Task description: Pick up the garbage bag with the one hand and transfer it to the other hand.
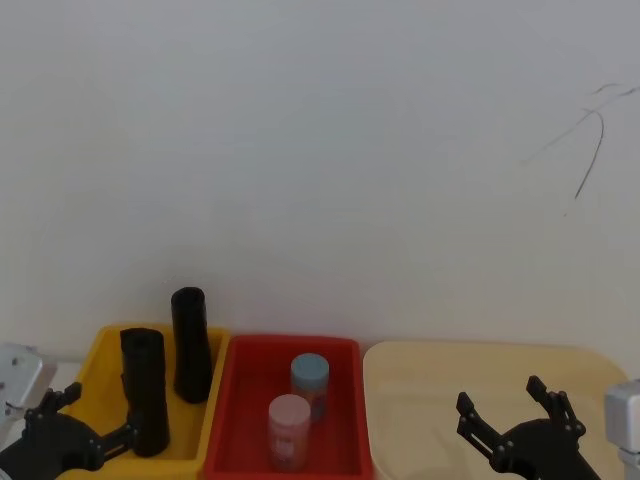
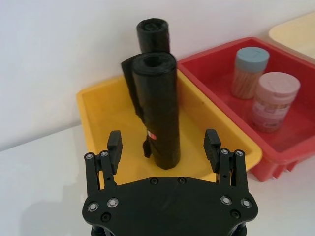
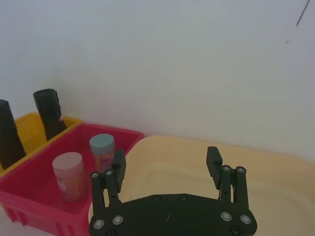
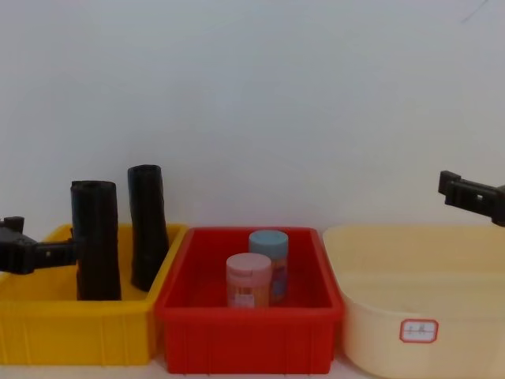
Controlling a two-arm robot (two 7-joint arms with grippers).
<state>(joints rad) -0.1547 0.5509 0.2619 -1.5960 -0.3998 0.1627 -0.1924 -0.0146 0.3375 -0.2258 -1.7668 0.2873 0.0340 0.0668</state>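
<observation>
Two black rolls, three containers, two jars, two grippers.

Head view: yellow plastic bin (image 1: pixel 90 370), at the left, holds the garbage bag (image 1: pixel 145 390), a thick matte black roll standing upright at the near side. A slimmer black roll (image 1: pixel 190 345) stands behind it by the bin's right wall. The red plastic bin (image 1: pixel 345 400) in the middle holds a blue-lidded jar (image 1: pixel 310 385) and a pink-lidded jar (image 1: pixel 289 430). The cream tub (image 1: pixel 420 400) at the right holds nothing.

Left wrist view: left gripper (image 2: pixel 163 139), fingers spread wide, nothing held. The garbage bag stands just ahead on the line between them. Standing upright, it offers its side to a sideways grasp, and the spread looks set to admit it. Contact cannot be told.

Right wrist view: right gripper (image 3: pixel 166 160), fingers also spread wide and holding nothing, hangs over the cream tub. It is well apart from the rolls, probably placed there to receive the bag.

Chest view: the left gripper sits level with the garbage bag's middle, and the right gripper sits higher.
</observation>
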